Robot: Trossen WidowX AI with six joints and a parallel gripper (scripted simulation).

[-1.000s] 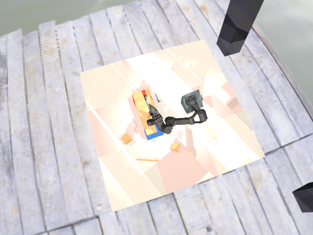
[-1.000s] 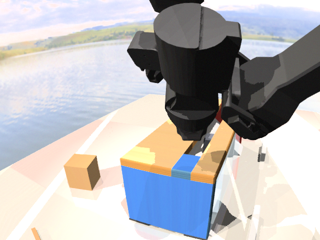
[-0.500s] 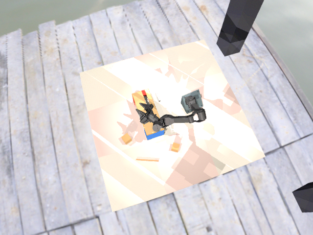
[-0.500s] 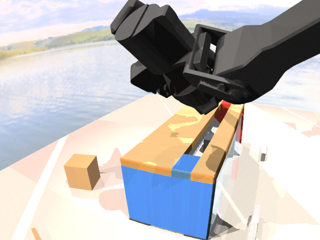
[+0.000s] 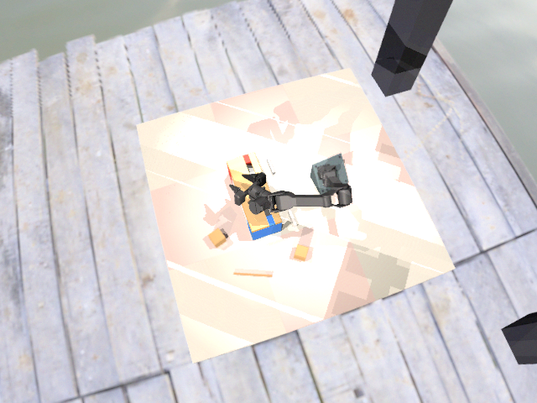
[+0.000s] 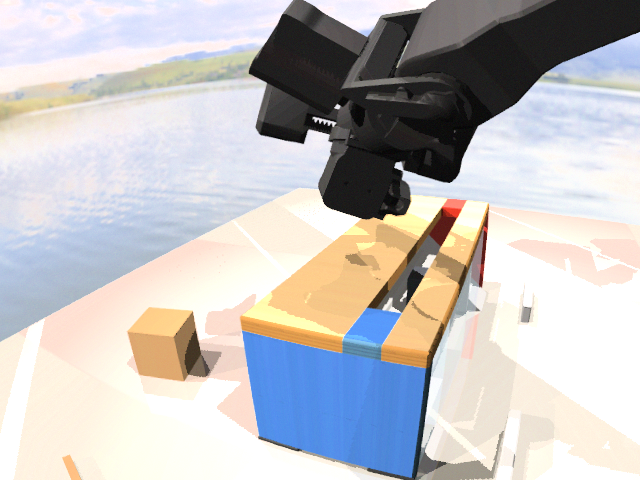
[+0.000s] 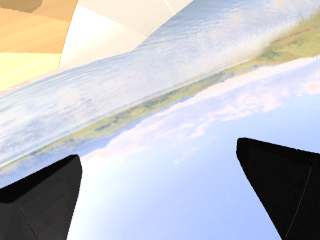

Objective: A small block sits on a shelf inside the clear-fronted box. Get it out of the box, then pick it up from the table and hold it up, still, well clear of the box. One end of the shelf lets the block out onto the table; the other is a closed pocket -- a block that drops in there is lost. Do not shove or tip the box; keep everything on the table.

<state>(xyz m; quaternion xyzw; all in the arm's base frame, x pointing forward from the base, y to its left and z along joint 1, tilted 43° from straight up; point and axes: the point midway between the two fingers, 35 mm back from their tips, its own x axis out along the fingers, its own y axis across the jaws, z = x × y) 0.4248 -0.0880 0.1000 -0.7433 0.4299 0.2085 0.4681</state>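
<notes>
The box [image 5: 258, 215] [image 6: 330, 289] has a wooden top with a long slot, a blue end [image 6: 330, 392] near the exterior camera and a red end [image 6: 453, 207] far from it. Its clear front [image 6: 454, 335] faces right in that view. Through the slot [image 6: 413, 279] I see only dark and pale shapes, so I cannot make out the block. My gripper [image 5: 246, 182] [image 6: 268, 98] [image 7: 159, 156] is open and empty. It hangs above the box top and is tilted up towards the sky. A corner of the box top [image 7: 27, 20] shows in the wrist view.
An orange cube [image 5: 216, 238] [image 6: 160, 343] stands left of the box, another cube [image 5: 301, 252] lies past the blue end, and an orange stick [image 5: 257, 274] lies further out. A small pale piece lies beside the clear front. The arm's base [image 5: 329, 173] stands to the right.
</notes>
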